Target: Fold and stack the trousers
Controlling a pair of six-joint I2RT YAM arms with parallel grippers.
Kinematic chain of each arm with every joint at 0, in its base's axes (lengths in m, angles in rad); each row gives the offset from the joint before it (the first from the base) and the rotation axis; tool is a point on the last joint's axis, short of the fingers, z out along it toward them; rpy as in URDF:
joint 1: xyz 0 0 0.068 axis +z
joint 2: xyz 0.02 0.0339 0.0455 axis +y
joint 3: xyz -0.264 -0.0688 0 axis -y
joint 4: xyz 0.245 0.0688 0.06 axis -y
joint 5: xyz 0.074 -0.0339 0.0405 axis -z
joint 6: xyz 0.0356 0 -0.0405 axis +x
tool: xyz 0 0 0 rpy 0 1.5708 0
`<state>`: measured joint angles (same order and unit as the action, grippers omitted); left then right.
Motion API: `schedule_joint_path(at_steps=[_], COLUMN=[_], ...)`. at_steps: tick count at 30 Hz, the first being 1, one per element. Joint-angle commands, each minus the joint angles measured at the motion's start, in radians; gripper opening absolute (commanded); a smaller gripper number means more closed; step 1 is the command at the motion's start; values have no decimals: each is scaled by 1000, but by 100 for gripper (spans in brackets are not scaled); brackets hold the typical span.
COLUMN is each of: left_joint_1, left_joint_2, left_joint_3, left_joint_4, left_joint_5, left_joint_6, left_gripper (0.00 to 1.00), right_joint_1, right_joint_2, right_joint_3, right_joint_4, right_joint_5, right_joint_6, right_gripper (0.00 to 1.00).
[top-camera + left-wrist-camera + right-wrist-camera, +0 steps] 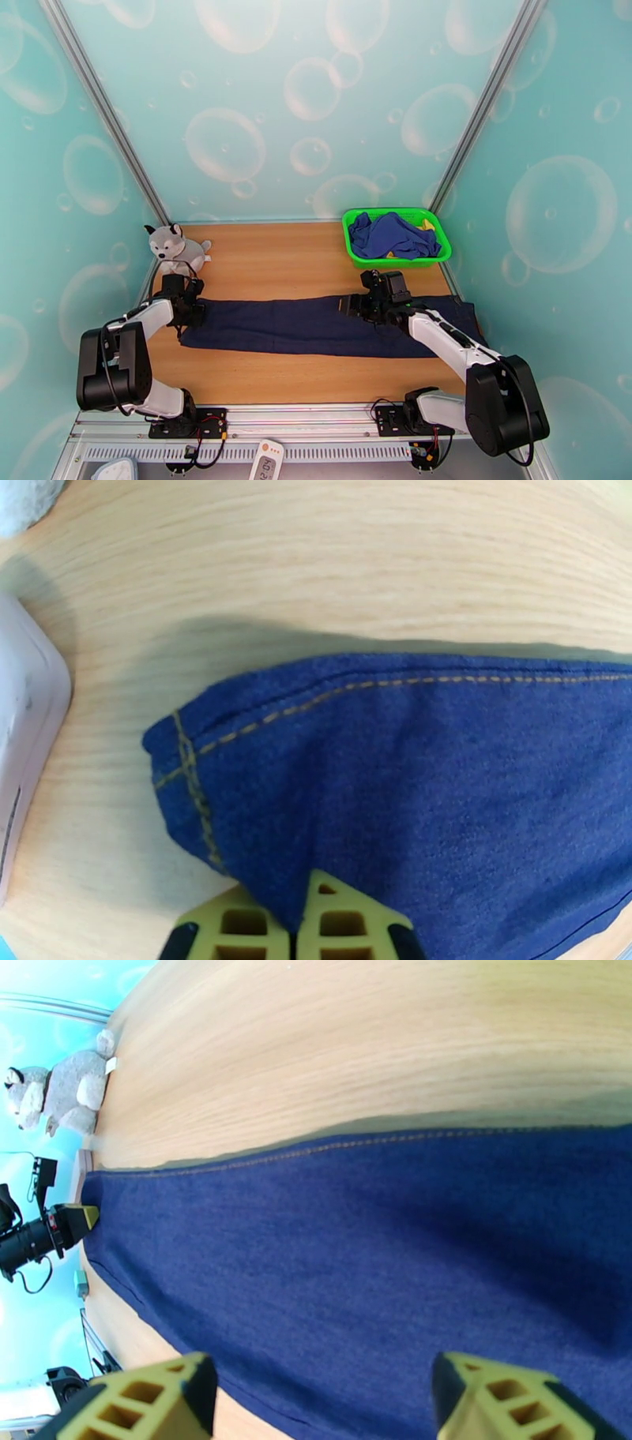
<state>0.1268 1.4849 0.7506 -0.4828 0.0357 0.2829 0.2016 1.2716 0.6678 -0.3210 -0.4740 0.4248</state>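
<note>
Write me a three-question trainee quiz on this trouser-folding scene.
1. True or false: the right pincer is shut on the trousers.
2. What lies in the green basket? A) a blue garment B) a towel C) shoes
3. Which pincer clamps the trousers' hem?
Key: 1 false, it is open; 2 A; 3 the left pincer.

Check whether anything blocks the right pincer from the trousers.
Nothing visible does. The right pincer hangs open directly over bare denim of the trousers. The green basket and the plush toy sit farther back on the table, off the cloth.
</note>
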Motion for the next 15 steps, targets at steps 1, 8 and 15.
schedule_joint_path(at_steps=[1,8,15], left_joint_1=[-62,-129,-125], left_joint_2=[-112,-117,-123], left_joint_3=[94,437,554], left_joint_4=[-130,-399,-493], left_joint_5=[-158,-518,-737], left_joint_6=[-73,-149,-85], left_gripper=[0,0,0], right_joint_1=[-2,8,13], right_joint_2=[-29,-16,-17], right_joint_3=[10,-6,-3], right_joint_4=[6,56,2], right_joint_5=[6,8,70], right_joint_6=[-3,31,61], right_gripper=[75,75,75])
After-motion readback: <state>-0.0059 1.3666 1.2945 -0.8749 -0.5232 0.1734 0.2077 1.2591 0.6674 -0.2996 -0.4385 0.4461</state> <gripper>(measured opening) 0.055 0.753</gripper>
